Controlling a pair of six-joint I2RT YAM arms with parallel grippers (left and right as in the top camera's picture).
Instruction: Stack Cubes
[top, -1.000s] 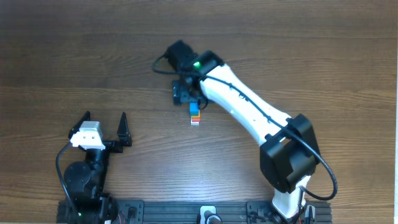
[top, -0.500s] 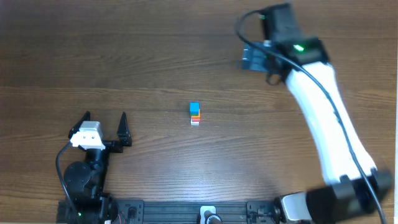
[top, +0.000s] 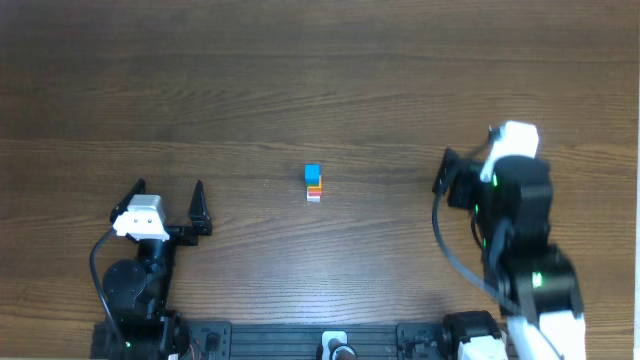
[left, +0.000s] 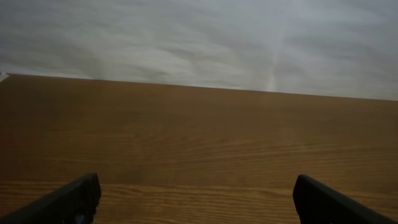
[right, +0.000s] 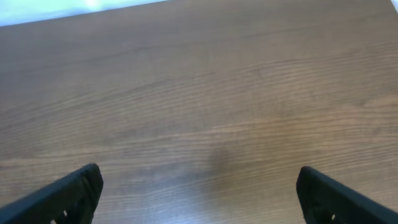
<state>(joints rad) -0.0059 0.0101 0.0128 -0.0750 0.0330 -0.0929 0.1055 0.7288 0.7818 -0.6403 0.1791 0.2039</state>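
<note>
- The left gripper (top: 168, 188) sits low near its own base, at the table's near left. Its fingers are spread wide with nothing between them, and they point away from the base across the table (top: 120, 80).
- The right gripper (right: 198, 174) is folded in close above its base at the near right. Its fingers are also spread wide and hold nothing, with bare wood beneath them.
- The tower of cubes (top: 313, 184) stands about midway across the table and between the two arms. It lies to the right of the left gripper, and to the left of the right gripper, well apart from both.
- Its long axis is upright. A blue cube (top: 313, 173) is on top, with orange, red and pale layers under it.
- Neither arm is plainly nearer, so either could reach it, coming in from its own side.
- Judging by the standing tower, the stacking looks finished. Any further move should keep clear of the tower, since a side knock could topple it.
</note>
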